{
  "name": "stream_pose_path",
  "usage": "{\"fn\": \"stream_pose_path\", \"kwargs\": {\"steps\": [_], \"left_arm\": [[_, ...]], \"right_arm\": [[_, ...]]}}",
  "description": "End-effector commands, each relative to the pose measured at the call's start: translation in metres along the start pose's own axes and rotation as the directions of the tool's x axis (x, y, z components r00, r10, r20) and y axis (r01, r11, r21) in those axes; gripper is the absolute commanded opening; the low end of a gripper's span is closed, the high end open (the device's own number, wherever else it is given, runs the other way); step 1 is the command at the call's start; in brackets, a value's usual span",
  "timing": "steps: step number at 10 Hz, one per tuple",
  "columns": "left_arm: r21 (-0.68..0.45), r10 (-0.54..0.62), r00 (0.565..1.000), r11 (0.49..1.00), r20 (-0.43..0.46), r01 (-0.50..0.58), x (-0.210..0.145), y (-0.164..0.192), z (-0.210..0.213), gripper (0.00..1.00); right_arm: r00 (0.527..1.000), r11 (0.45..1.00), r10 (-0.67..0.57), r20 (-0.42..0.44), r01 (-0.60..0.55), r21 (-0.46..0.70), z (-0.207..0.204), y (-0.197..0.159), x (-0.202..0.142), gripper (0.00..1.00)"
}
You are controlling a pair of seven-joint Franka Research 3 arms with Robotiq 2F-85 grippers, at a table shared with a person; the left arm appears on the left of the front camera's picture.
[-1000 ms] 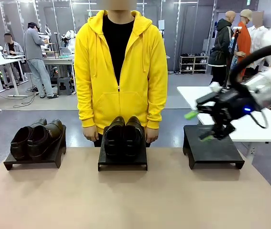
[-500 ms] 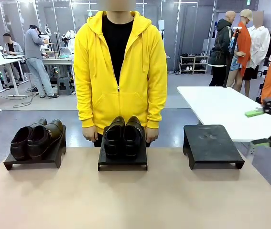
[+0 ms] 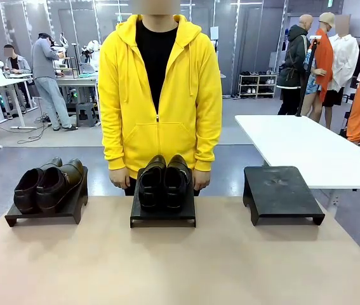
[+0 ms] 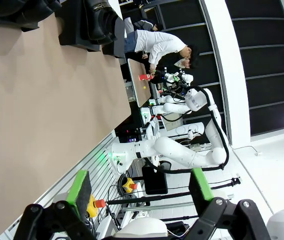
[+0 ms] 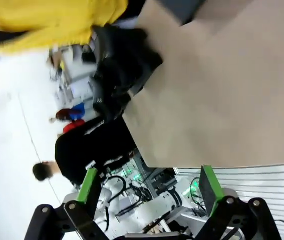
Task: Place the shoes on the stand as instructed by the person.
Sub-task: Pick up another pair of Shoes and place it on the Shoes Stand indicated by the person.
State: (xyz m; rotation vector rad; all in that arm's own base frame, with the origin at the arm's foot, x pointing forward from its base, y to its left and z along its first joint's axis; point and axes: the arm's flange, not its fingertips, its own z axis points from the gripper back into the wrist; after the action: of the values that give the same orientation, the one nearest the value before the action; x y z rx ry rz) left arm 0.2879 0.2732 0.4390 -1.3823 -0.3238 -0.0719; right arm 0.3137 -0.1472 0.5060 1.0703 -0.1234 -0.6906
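The left gripper [image 4: 139, 192] stands with its green-padded jaws spread wide and nothing between them, and the right gripper [image 5: 147, 190] is likewise wide open and empty, both held above the tan table [image 3: 180, 267]. From the front, the dark brown shoes [image 3: 46, 184] sit on the left stand [image 3: 43, 215] and the near-black shoes [image 3: 164, 182] on the middle stand [image 3: 162, 216] just before the person [image 3: 160, 95], while the right stand [image 3: 281, 194] is bare. Both wrist views show a white arm [image 4: 172, 150] beyond the table's edge.
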Motion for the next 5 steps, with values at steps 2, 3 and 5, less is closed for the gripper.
{"fn": "stream_pose_path", "kwargs": {"steps": [2,3,5], "left_arm": [[-0.007,-0.009,1.0,1.0,-0.004,0.009,-0.002,-0.002,0.0,1.0],[-0.007,-0.009,1.0,1.0,-0.004,0.009,-0.002,-0.002,0.0,1.0],[-0.007,-0.009,1.0,1.0,-0.004,0.009,-0.002,-0.002,0.0,1.0]], "right_arm": [[0.964,0.96,-0.225,0.143,0.244,-0.139,-0.013,-0.001,0.005,1.0],[0.933,0.925,-0.257,0.25,0.313,-0.215,-0.018,0.0,0.011,1.0],[0.989,0.989,-0.126,0.078,0.132,-0.071,0.0,-0.005,0.005,1.0]]}}
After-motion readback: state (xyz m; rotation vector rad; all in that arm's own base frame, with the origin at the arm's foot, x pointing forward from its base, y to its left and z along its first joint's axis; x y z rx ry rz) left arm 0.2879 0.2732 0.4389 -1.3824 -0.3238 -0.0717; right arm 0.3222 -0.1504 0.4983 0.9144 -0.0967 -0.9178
